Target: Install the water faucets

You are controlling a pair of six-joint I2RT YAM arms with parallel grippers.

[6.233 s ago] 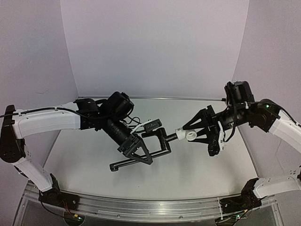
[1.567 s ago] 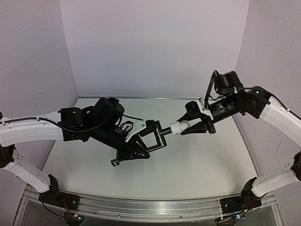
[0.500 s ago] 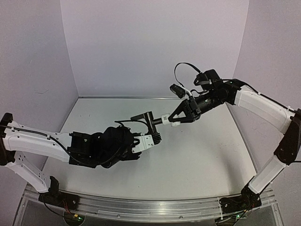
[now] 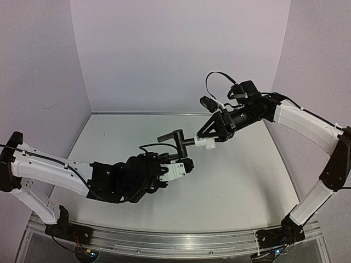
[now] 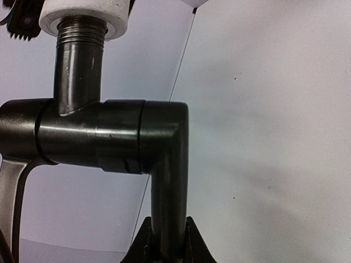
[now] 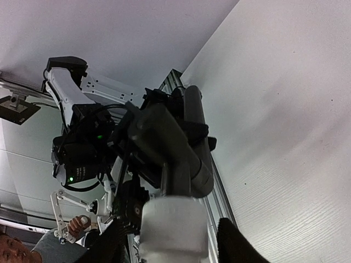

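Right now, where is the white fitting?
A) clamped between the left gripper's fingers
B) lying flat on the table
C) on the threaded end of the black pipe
C: the white fitting sits over the threads of the black pipe, whose lower leg the left gripper clamps.

The black pipe [image 5: 109, 142] looks like dark metal, smooth and semi-glossy with soft highlights, and its end is cut with fine threads. The white fitting [image 5: 82, 13] is matt plastic, slightly chalky at its rim. The table [image 6: 285, 181] is matt white, seemingly faintly grained.
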